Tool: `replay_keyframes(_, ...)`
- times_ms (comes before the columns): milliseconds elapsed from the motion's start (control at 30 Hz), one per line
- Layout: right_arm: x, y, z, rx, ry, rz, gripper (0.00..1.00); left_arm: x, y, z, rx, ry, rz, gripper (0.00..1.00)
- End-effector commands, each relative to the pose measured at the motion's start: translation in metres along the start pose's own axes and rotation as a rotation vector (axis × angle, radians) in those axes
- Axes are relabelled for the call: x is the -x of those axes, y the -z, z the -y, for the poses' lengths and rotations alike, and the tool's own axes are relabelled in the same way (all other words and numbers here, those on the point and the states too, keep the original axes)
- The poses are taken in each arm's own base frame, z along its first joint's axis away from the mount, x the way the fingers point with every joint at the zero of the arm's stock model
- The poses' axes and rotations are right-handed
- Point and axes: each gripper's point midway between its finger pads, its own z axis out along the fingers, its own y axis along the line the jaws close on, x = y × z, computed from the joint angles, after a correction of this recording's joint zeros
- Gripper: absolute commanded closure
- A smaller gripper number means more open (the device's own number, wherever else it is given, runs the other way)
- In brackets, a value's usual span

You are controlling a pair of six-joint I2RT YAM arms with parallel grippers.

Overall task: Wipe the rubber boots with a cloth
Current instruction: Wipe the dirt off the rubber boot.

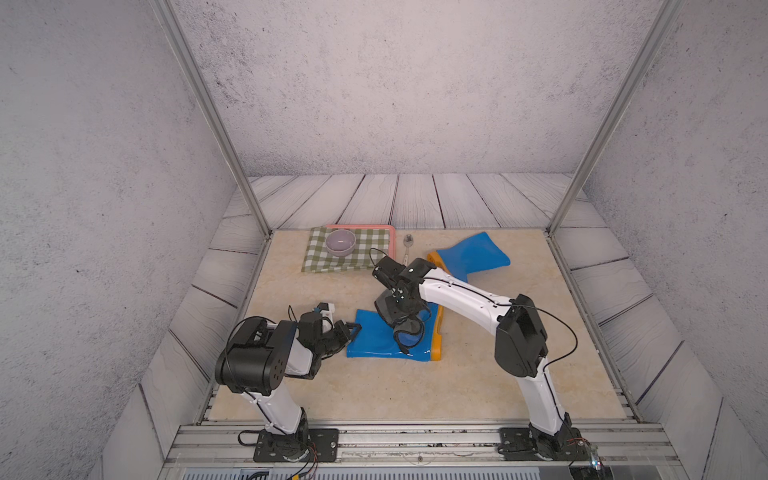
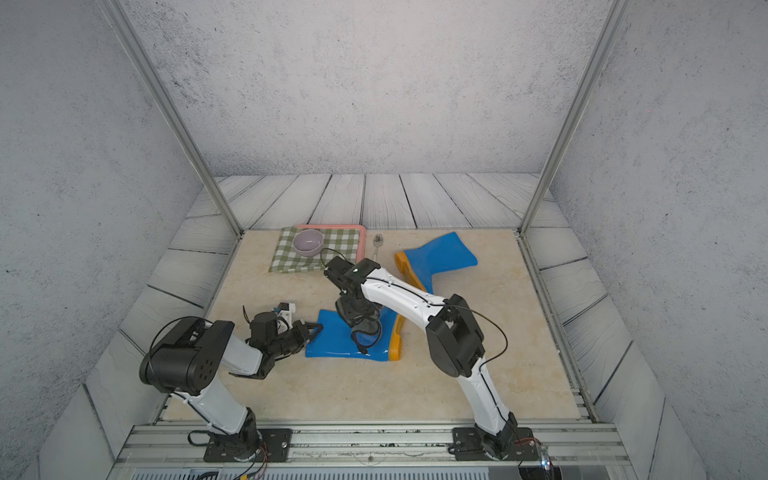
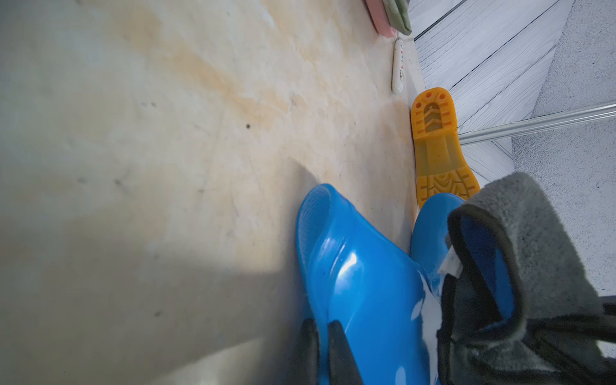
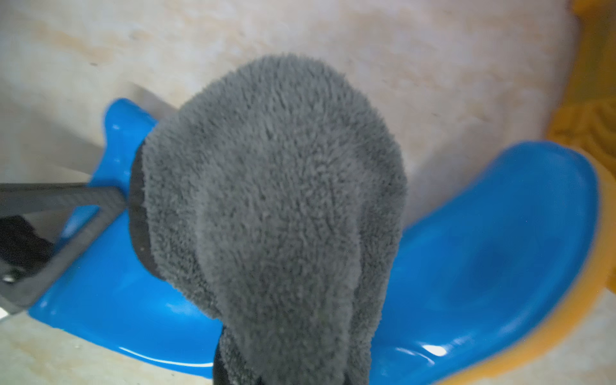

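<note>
- While both arms lean in over the table (image 1: 374,386), all the action sits at its middle, right between the two grippers.
- Near boot (image 1: 374,340) lies flat on its side directly under the right gripper (image 1: 395,311), shaft mouth pointing at the left gripper (image 3: 323,333), yellow sole turned away from it.
- Far boot (image 1: 473,253) lies on its side too, well beyond the right gripper and apart from the first one, tread facing back this way in the left wrist view.
- Checked cloth (image 1: 365,249) is spread over a pink tray (image 1: 390,232), out past the left gripper and well clear of it.
- Cloth (image 4: 276,186), grey fleece out, blue lining peeking, is bunched in the right gripper's clamped jaws and drapes down onto the near boot's side.
- Left gripper is closed tight, fingers (image 3: 340,353) pinching the rim of the near boot's shaft, a sliver of blue showing between them.
- Bowl (image 1: 340,242) sits on the checked cloth, far from either gripper.
- Spoon (image 1: 407,249) lies just beside the tray, just beyond the right wrist.
</note>
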Motion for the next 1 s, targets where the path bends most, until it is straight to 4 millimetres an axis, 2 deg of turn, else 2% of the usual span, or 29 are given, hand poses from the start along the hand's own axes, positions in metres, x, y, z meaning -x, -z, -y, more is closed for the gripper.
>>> replay_keyframes(0, -0.017, -0.021, -0.047, 0.047, 0.082, -0.090, 1.00, -0.040, 0.006, -0.040, 0.127, 0.104, -0.110, 1.00)
replay_keyframes(100, -0.022, -0.032, -0.069, 0.054, 0.121, -0.113, 1.00, -0.042, 0.006, -0.040, 0.119, 0.109, -0.109, 1.00)
replay_keyframes(167, -0.028, -0.040, -0.078, 0.069, 0.142, -0.134, 1.00, -0.042, 0.007, -0.040, 0.121, 0.110, -0.107, 1.00)
replay_keyframes(233, -0.036, -0.047, -0.078, 0.072, 0.151, -0.173, 1.00, -0.041, 0.008, -0.038, 0.120, 0.109, -0.102, 1.00)
replay_keyframes(333, -0.050, -0.052, -0.058, -0.004, 0.157, -0.215, 1.00, -0.041, 0.010, -0.038, 0.123, 0.110, -0.094, 1.00)
replay_keyframes(433, -0.063, -0.046, -0.034, -0.055, 0.143, -0.202, 1.00, -0.040, 0.011, -0.038, 0.123, 0.110, -0.089, 1.00)
replay_keyframes(567, -0.084, -0.033, 0.014, -0.139, 0.109, -0.206, 1.00, -0.040, 0.012, -0.037, 0.125, 0.106, -0.085, 1.00)
replay_keyframes(800, -0.104, 0.007, 0.085, -0.220, 0.012, -0.157, 1.00, -0.038, 0.014, -0.035, 0.130, 0.099, -0.078, 1.00)
replay_keyframes(900, -0.099, 0.022, 0.090, -0.219, 0.011, -0.121, 1.00, -0.038, 0.015, -0.034, 0.130, 0.097, -0.076, 1.00)
replay_keyframes(967, -0.086, 0.023, 0.074, -0.183, 0.015, -0.106, 1.00, -0.038, 0.015, -0.035, 0.132, 0.097, -0.074, 1.00)
